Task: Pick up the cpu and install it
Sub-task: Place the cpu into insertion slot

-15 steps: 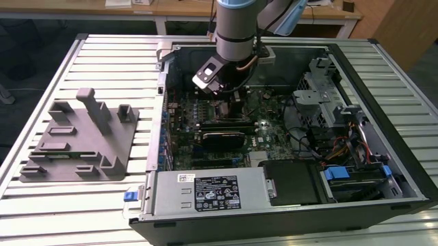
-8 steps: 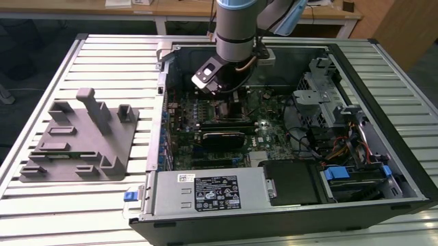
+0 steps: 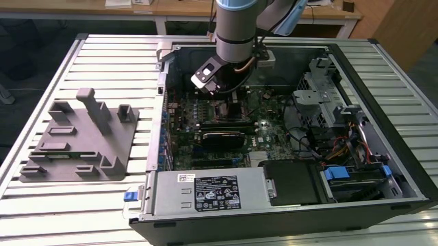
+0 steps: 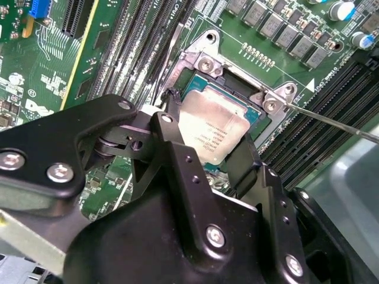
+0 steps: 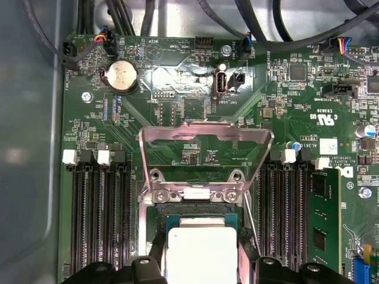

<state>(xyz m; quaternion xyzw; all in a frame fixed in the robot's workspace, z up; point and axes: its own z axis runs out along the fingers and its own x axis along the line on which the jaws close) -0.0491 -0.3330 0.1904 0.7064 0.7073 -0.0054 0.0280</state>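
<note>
Second wrist view: the gripper (image 4: 206, 127) has its two black fingers (image 4: 246, 168) drawn in against opposite edges of the cpu (image 4: 219, 127), pinching it. The chip lies flat with its silver top facing up, right over the open socket (image 4: 204, 62); I cannot tell whether it is seated or hanging just above. It is close to square, so it has hardly any long axis. In the first wrist view its sides look squared to the socket frame and parallel to the memory slots (image 5: 98, 219).

Around it, the load plate (image 5: 204, 137) stands raised and the thin lever (image 4: 334, 122) is swung clear. Beyond lies the green motherboard (image 5: 177, 94), inside the open computer case (image 3: 274, 225).

The main risk, as I judge it, is a skewed landing. If the chip goes down turned or off the socket's keys, the contacts beneath could bend. The grip on such thin edges could also slip, and a fingertip might catch the socket frame
</note>
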